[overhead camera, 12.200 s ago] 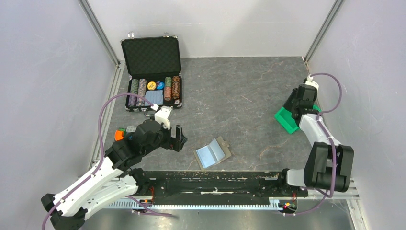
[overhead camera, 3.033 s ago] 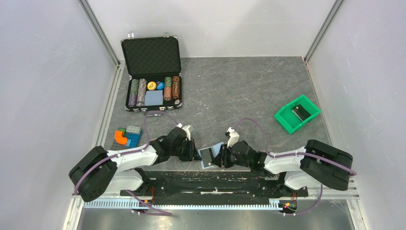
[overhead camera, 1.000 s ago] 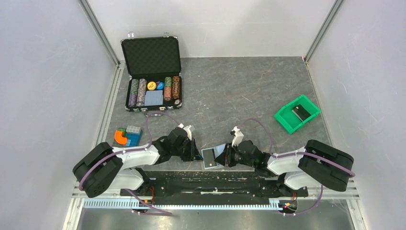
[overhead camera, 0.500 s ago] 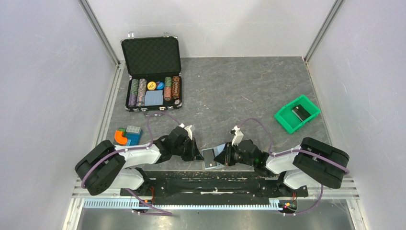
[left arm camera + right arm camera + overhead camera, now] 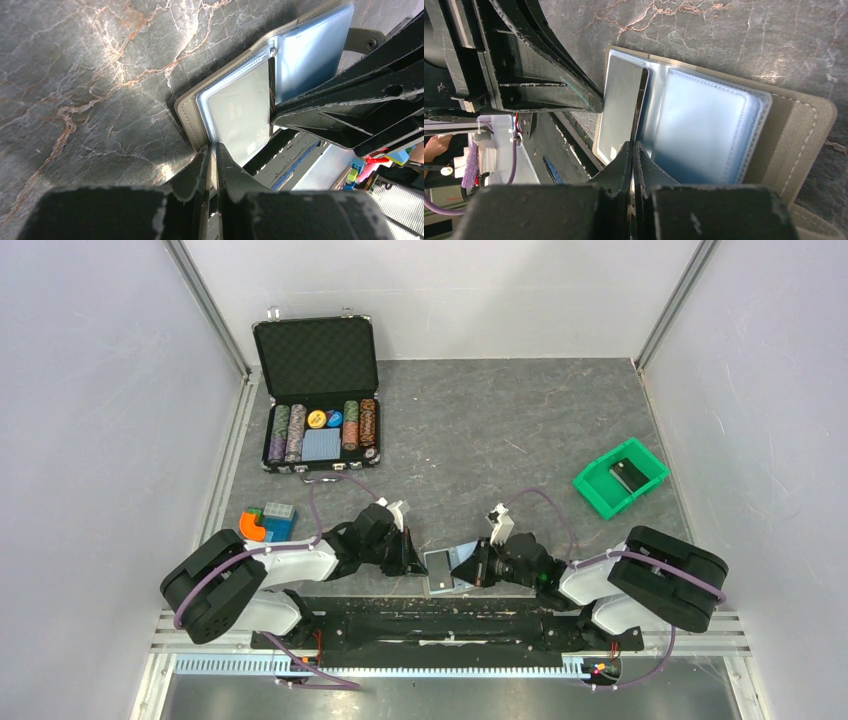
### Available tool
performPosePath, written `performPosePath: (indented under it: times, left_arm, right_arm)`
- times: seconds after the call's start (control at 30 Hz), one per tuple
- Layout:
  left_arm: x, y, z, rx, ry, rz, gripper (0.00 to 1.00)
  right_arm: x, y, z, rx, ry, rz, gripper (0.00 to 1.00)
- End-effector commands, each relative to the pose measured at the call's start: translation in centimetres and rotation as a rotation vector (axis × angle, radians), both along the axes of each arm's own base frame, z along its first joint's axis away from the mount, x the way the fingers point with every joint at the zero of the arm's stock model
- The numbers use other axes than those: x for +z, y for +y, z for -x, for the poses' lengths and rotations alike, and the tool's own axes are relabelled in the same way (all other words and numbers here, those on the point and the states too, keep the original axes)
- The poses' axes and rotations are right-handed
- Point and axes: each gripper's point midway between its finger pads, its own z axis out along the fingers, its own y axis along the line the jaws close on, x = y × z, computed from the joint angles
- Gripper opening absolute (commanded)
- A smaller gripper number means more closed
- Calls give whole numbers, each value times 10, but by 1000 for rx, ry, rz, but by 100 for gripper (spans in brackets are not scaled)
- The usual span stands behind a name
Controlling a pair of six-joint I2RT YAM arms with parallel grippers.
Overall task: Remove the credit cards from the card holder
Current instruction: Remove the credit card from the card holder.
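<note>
The tan card holder (image 5: 447, 566) lies open at the table's near edge, between both grippers. In the left wrist view my left gripper (image 5: 212, 150) is shut on its tan border (image 5: 189, 112). A greyish credit card (image 5: 620, 107) sticks partway out of the left sleeve, its lower end over the table edge. My right gripper (image 5: 632, 147) is shut on that card's edge. Pale-blue sleeves (image 5: 704, 125) fill the right half, on the tan cover (image 5: 794, 135). From above, the left gripper (image 5: 413, 562) and right gripper (image 5: 472, 570) face each other across the holder.
An open black chip case (image 5: 320, 400) stands at the back left. A green bin (image 5: 620, 478) with a dark item is at the right. Coloured blocks (image 5: 265, 523) lie behind the left arm. The black base rail (image 5: 440, 615) runs just below the holder.
The right gripper's jaws have closed onto the card's edge. Both grippers and the holder have crept slightly to the right. The left gripper keeps its grip.
</note>
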Motion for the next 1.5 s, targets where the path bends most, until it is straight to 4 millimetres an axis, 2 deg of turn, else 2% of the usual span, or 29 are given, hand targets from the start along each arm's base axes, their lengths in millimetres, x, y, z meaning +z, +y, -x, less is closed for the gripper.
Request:
performPosePath:
  times: [0.0, 0.47, 0.83, 0.97, 1.13, 1.2, 1.47]
  left_arm:
    - [-24, 20, 7, 41, 47, -114, 14]
    - [-29, 28, 7, 54, 42, -163, 14]
    - [-24, 27, 5, 54, 37, -161, 15]
    - [-15, 24, 3, 55, 35, -150, 18]
    - [7, 16, -6, 66, -5, -115, 25]
    - [11, 17, -11, 69, -25, -131, 27]
    - [25, -2, -15, 30, -50, -105, 34]
  right_arm:
    - [22, 8, 0, 26, -32, -93, 0]
    - [8, -20, -11, -57, -53, 54, 0]
    - [14, -31, -16, -83, -76, 52, 0]
    - [16, -31, -15, -79, -75, 48, 0]
    - [13, -32, -13, -75, -67, 53, 0]
    - [13, -32, -13, -78, -67, 52, 0]
    - [16, -33, -14, -84, -76, 46, 0]
